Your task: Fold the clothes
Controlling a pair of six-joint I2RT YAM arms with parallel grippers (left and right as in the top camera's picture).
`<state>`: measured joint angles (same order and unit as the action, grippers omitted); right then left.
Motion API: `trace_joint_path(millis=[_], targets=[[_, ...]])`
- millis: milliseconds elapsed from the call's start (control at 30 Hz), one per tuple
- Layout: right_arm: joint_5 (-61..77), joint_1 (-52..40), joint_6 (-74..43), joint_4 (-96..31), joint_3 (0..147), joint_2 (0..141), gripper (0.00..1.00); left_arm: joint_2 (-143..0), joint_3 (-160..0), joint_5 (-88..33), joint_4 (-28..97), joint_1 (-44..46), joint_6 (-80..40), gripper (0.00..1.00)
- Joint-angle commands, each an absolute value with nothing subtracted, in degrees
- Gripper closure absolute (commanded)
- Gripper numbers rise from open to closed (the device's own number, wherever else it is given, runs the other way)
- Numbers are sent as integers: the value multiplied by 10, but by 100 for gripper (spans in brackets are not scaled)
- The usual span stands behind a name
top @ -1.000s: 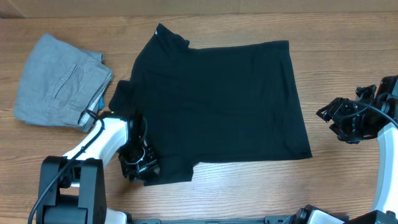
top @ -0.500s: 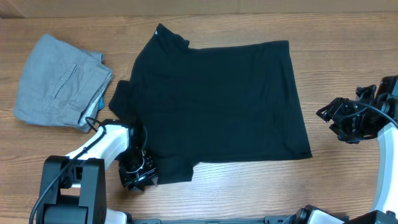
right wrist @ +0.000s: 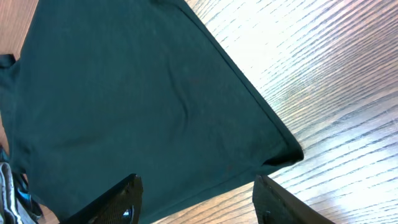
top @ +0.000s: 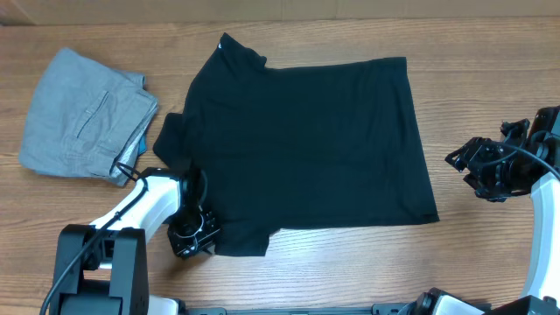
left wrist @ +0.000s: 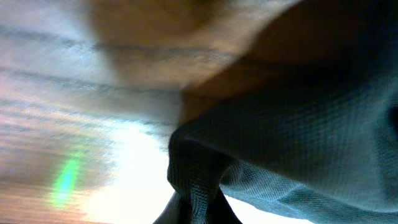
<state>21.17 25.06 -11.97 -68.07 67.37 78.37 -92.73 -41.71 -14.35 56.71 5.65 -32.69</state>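
The clothes [top: 306, 144], a black shirt, lie spread flat across the middle of the table in the overhead view. My left gripper [top: 194, 238] sits at the shirt's near left corner and is shut on its hem. The left wrist view shows a fold of the dark fabric [left wrist: 298, 143] pinched between the left gripper's [left wrist: 199, 208] jaws, just above the wood. My right gripper [top: 464, 162] hovers open to the right of the shirt, apart from it. In the right wrist view, the right gripper [right wrist: 199, 202] has its fingers spread above the shirt's [right wrist: 137, 93] near right edge, nothing between them.
Folded light grey trousers [top: 83, 114] lie at the far left of the wooden table [top: 490, 96], close to the shirt's left sleeve. The left arm's base [top: 101, 267] stands at the front left edge.
The left gripper has closed on the shirt's near left corner, and the fabric there has bunched slightly into the jaws. The right arm has stayed still.
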Motion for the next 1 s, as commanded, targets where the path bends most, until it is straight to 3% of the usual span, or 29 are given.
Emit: trace_joint_path(millis=[0, 133, 333, 700, 967], targets=[[215, 251, -117, -675, 676, 778, 39, -928, -414, -175, 597, 60, -326, 96], [204, 251, -117, -673, 676, 778, 39, -915, -415, -270, 628, 60, -305, 96], [194, 251, -117, -673, 676, 778, 39, -828, -448, -275, 682, 59, -303, 96], [194, 251, -117, -671, 676, 778, 39, -721, -608, -139, 770, 44, -324, 96], [180, 251, -122, -662, 663, 798, 36, -721, -629, -123, 804, 44, -324, 96]])
